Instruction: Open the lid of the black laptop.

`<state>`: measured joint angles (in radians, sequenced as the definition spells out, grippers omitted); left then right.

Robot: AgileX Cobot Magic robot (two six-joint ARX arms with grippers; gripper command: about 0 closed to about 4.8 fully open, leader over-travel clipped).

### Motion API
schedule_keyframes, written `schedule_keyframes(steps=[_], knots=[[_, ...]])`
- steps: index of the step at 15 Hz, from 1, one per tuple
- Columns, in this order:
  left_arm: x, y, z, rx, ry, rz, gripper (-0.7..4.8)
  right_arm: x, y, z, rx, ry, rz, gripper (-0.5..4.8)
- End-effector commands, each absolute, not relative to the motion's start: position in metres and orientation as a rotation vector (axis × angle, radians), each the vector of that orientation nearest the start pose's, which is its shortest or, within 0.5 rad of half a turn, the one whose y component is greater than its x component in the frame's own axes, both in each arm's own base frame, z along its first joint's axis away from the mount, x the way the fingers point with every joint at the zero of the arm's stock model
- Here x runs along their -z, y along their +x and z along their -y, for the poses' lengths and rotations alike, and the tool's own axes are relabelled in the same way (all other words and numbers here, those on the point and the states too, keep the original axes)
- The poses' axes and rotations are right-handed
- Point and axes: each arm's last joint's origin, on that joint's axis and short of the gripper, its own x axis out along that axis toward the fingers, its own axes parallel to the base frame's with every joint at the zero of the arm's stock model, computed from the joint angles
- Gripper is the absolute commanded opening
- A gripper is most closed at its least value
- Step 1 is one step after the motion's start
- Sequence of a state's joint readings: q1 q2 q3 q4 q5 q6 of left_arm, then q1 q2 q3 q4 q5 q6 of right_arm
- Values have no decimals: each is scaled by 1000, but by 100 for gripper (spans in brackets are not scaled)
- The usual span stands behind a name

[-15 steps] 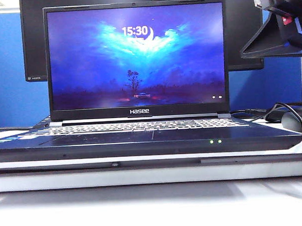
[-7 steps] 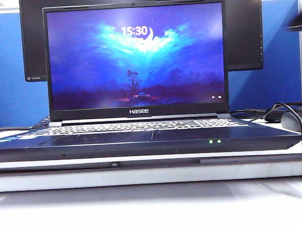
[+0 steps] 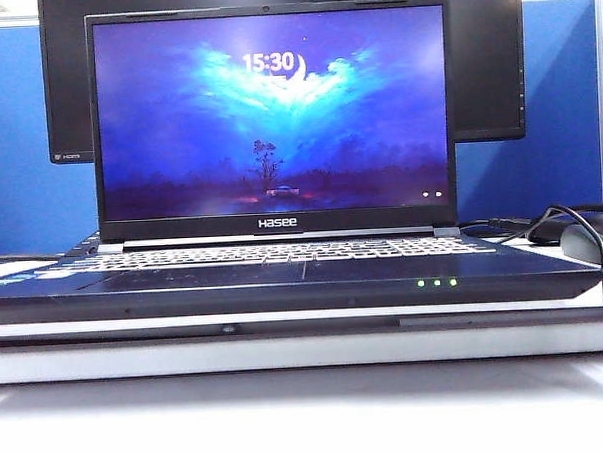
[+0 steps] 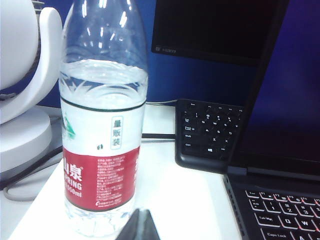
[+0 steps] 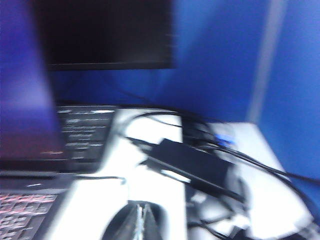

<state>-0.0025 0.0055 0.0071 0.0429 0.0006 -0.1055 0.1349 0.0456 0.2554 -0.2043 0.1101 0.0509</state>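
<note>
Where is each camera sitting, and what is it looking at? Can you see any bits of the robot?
Exterior view: low in front of the table, facing the black laptop with its lid upright; no robot part shows.
Left wrist view: left of the laptop, facing a water bottle and separate keyboard; the left gripper tip shows, jaws together.
Right wrist view: right of the laptop, blurred, facing a power brick; the right gripper tip shows.
All three share the laptop and the monitor behind.
</note>
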Motion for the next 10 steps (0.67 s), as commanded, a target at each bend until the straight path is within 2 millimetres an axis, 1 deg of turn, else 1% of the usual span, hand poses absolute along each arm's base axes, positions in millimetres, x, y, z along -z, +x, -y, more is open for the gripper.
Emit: schedule_keyframes(steps=[1, 3, 7, 8, 10], knots=[[-171, 97, 0, 11, -105, 56, -4, -224, 79, 0, 66, 60, 11, -4], [-171, 97, 0, 10, -105, 55, -4, -216, 81, 2, 94, 62, -14, -4], [-170, 97, 0, 10, -105, 48, -4, -194, 87, 2, 103, 144, -59, -4], [-170, 97, 0, 10, -105, 47, -4, -185, 90, 2, 95, 174, -77, -4], [-169, 97, 0, 9, -105, 42, -4, -176, 92, 1, 60, 188, -84, -4]])
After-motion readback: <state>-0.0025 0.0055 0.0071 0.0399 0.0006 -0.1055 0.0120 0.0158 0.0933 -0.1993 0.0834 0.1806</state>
